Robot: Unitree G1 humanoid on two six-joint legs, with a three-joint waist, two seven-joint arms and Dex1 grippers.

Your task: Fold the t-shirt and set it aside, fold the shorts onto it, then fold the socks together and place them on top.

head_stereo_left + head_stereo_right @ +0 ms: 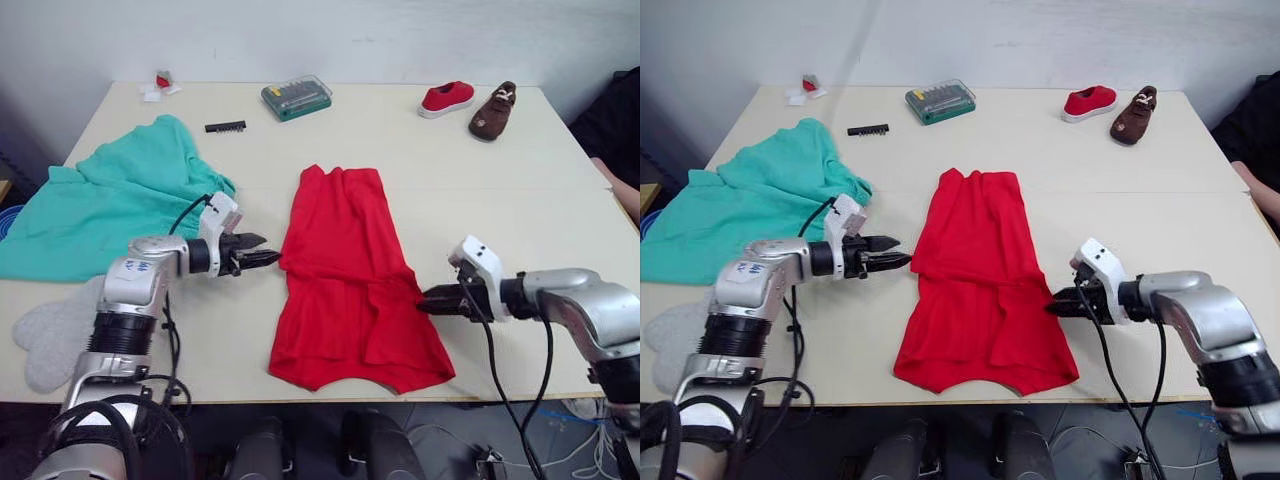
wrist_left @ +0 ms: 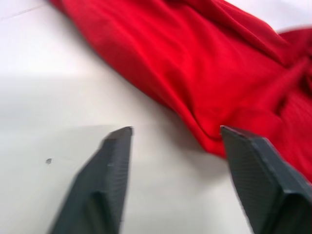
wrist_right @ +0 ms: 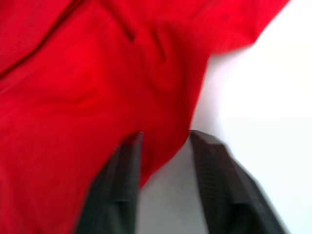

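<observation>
Beside t-shirt (image 1: 345, 280), both arms level, inward.

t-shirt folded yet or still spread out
Partly folded: the t-shirt lies as a long narrow strip with its sides turned in, not yet folded end to end. The left tool and right tool flank its edges.

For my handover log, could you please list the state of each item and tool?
t-shirt: partly folded, flat on table
shorts: unfolded, crumpled
socks: loose, at table edge
left tool: open, beside t-shirt
right tool: open, astride t-shirt edge
bit case: closed
</observation>
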